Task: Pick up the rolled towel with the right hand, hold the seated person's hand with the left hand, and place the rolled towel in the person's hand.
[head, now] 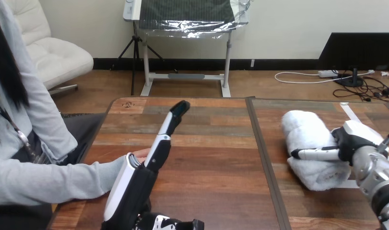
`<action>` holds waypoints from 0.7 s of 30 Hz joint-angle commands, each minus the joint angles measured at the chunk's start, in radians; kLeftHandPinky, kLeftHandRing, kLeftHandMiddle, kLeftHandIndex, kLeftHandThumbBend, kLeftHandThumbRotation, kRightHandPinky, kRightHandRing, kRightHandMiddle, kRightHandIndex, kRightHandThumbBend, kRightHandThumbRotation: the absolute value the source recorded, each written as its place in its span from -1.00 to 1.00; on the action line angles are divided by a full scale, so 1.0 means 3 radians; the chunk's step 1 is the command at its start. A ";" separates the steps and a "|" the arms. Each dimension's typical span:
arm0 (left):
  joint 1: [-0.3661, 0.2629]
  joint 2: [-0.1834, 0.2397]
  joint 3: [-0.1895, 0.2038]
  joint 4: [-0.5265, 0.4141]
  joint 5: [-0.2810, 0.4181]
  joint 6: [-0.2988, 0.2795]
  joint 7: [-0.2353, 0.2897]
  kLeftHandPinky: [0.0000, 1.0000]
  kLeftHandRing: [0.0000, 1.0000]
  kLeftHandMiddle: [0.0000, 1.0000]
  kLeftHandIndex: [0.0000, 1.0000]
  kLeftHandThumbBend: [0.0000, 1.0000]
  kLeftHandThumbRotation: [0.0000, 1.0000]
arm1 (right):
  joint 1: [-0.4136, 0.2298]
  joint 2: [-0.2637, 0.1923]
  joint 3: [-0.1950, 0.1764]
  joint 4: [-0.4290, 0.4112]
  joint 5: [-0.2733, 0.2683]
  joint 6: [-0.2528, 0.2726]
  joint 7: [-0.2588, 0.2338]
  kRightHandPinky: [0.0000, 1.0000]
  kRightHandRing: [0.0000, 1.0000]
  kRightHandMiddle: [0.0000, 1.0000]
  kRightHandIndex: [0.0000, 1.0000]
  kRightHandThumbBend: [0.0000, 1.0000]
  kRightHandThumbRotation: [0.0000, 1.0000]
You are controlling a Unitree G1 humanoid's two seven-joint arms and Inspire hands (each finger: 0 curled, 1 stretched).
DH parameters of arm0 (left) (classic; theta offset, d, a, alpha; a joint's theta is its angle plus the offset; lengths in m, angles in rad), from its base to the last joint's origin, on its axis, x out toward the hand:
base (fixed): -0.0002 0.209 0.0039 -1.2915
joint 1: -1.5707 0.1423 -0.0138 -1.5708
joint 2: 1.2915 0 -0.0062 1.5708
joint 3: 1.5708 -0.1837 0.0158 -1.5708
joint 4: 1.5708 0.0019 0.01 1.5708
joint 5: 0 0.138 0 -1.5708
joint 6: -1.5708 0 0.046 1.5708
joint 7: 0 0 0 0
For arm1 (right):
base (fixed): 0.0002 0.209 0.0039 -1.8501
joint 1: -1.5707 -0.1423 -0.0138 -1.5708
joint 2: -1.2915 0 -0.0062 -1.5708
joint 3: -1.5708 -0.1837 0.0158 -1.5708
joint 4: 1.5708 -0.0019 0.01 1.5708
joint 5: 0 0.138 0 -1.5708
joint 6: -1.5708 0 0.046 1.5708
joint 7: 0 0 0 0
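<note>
One rolled towel [308,128], touched by right robot hand [349,143]; left robot hand [137,184] open-fingered beside person's hand [140,153].

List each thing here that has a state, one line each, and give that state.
rolled towel: rolled, lying on the table.
right hand: on the rolled towel, grip unclear.
person's hand: resting on the table, partly hidden.
left hand: open, fingers straight, beside the person's hand.

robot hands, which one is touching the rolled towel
The right robot hand, at the view's right, is against the rolled towel. The left robot hand stands open beside the person's hand, well apart from the towel.
</note>
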 commanded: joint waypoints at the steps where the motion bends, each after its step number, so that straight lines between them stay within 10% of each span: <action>1: -0.0091 0.0001 -0.0005 -0.0150 -0.0058 -0.0075 -0.0015 0.99 1.00 1.00 1.00 1.00 0.55 | 0.0126 0.0168 0.0064 0.0057 -0.0033 0.0081 -0.0035 0.05 0.33 0.42 0.44 0.99 -0.25; 10: -0.0071 0.0005 -0.0048 -0.0167 -0.0154 -0.0062 -0.0053 0.99 1.00 1.00 1.00 1.00 0.54 | 0.0159 0.0183 0.0005 0.0045 0.0031 -0.0016 -0.0144 -0.01 0.25 0.34 0.18 0.88 -0.84; 21: -0.0079 -0.0033 -0.0002 -0.0156 -0.0120 -0.0085 -0.0077 0.99 1.00 1.00 1.00 1.00 0.52 | 0.0184 0.0175 -0.0087 0.0033 0.0158 -0.0161 -0.0254 0.25 0.41 0.40 0.03 0.67 -0.99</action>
